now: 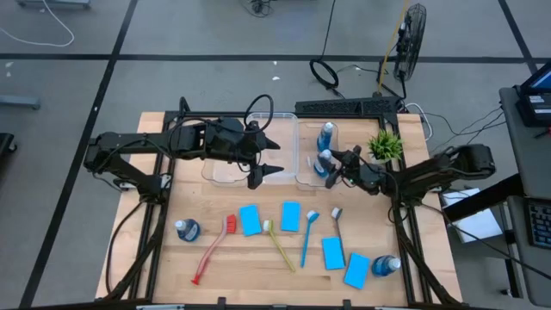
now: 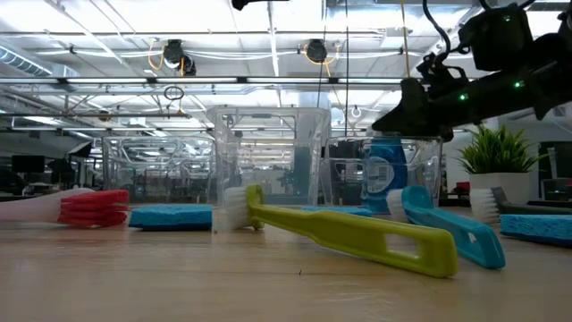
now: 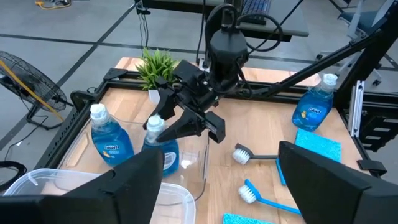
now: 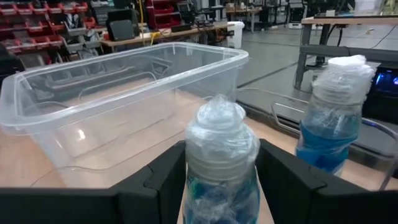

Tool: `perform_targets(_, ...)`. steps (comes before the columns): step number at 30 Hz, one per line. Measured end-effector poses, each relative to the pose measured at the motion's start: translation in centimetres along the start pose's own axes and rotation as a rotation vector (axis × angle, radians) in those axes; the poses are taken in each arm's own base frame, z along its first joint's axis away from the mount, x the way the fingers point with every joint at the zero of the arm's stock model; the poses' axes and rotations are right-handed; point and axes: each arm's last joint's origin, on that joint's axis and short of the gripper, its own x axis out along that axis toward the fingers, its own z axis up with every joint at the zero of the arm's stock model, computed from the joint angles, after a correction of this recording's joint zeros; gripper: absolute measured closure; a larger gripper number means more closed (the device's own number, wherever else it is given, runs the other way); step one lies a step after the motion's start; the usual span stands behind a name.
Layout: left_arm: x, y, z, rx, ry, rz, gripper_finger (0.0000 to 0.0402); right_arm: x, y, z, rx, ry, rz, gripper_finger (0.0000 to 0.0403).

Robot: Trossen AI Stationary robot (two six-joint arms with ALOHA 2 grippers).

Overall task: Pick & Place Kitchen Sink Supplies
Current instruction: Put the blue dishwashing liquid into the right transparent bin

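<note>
I have the worktop [image 1: 172, 258] filling the frame's centre, with two clear bins at its upper middle: the left bin [image 1: 225, 172] looks empty under my wide-open left gripper [image 1: 274, 155], while the right bin [image 1: 310, 129] holds one blue bottle [image 1: 326, 133] standing and a second bottle [image 1: 323, 162] clamped in my right gripper [image 1: 334, 169] at the neck, low inside the bin — so I judge two of twelve supplies handled. Left across the lower frame: two bottles, four light-blue sponges, four brushes — red, yellow-green, blue, grey.
</note>
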Motion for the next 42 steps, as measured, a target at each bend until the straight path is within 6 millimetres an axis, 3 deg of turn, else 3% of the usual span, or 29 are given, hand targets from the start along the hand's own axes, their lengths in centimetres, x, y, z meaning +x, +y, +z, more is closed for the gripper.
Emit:
perform_targets(9,0.0,0.0,0.0,0.000,0.000,0.000,0.0098,-0.6,-0.2,1.0,-0.018,-0.019,0.004,0.0228)
perform_targets(18,0.0,0.0,0.0,-0.002,-0.001,0.000,0.0081,-0.7,-0.3,1.0,-0.032,-0.012,0.006,0.0232)
perform_targets(34,0.0,0.0,0.0,-0.002,-0.001,0.000,0.0094,-0.7,-0.3,0.8,-0.009,0.012,0.027,0.0277)
perform_targets(42,0.0,0.0,0.0,-0.002,-0.001,0.000,0.0086,-0.1,0.6,2.7,-0.044,-0.076,0.041,0.0279)
